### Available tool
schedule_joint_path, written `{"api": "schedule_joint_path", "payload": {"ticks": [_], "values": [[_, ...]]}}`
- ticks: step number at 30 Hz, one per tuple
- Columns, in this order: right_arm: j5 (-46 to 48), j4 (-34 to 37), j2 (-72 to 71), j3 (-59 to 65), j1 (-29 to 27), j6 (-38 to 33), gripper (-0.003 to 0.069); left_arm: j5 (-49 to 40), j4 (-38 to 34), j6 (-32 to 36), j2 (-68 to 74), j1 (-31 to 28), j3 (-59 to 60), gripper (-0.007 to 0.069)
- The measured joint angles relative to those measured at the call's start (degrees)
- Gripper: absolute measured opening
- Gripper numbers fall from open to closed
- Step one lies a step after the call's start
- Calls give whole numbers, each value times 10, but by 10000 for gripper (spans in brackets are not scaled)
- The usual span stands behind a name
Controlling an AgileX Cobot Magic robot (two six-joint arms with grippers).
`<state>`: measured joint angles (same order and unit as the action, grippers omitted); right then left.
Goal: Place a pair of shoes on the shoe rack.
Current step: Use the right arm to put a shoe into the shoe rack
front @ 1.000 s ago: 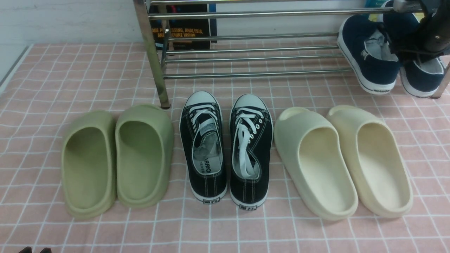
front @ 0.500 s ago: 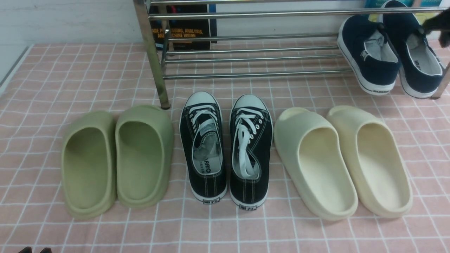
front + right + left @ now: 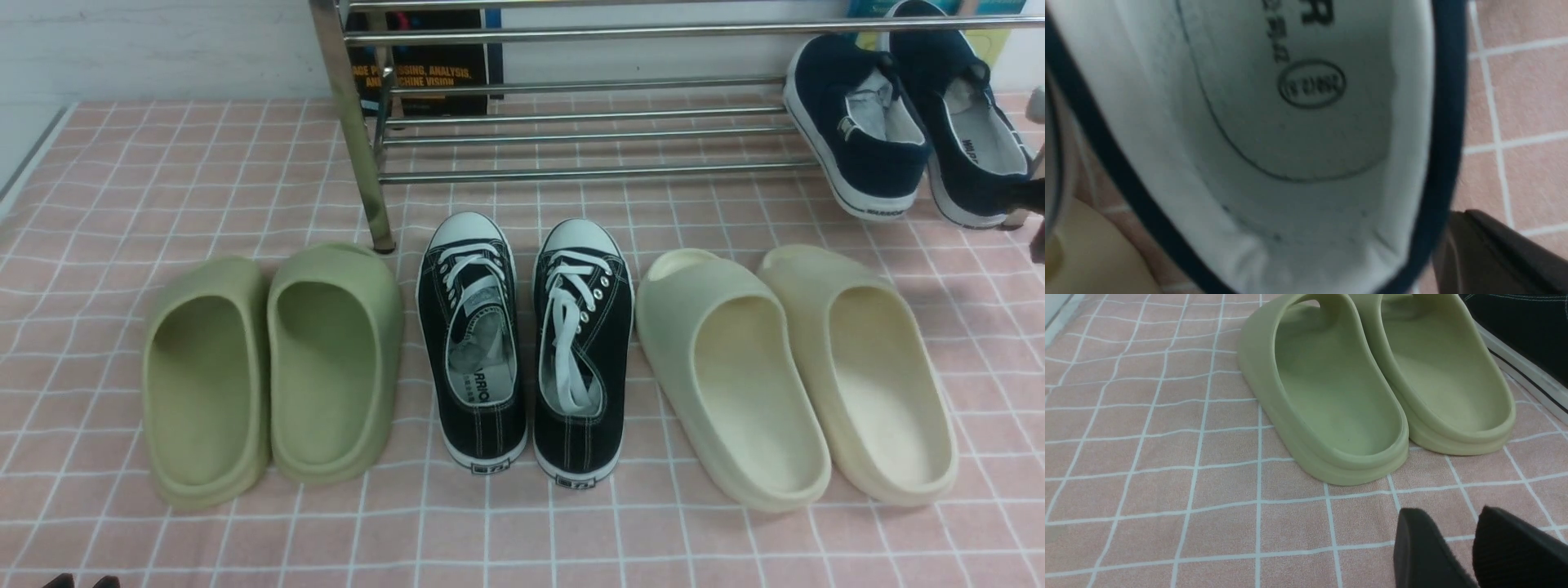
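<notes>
- On my left I see a pair of olive-green slides (image 3: pixel 204 380), side by side and touching, heels toward me.
- Black lace-up sneakers (image 3: pixel 473 343) with white toe caps sit in the middle, just beside the green pair.
- Cream slides (image 3: pixel 735 376) lie to the right, angled slightly.
- A pink checked cloth (image 3: pixel 163 180) lies under them all.
- A dark book (image 3: pixel 433 73) with orange lettering stands at the back.
</notes>
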<state>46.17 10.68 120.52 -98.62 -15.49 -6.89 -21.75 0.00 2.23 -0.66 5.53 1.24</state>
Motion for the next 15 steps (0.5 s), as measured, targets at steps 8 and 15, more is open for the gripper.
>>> {"api": "schedule_joint_path", "payload": {"ticks": [8, 15], "values": [[-33, 131, 0, 5, 3, -45, -18, 0, 0, 0, 0, 0, 0, 237], [-49, 213, 0, 6, 5, -108, -15, 0, 0, 0, 0, 0, 0, 237]]}}
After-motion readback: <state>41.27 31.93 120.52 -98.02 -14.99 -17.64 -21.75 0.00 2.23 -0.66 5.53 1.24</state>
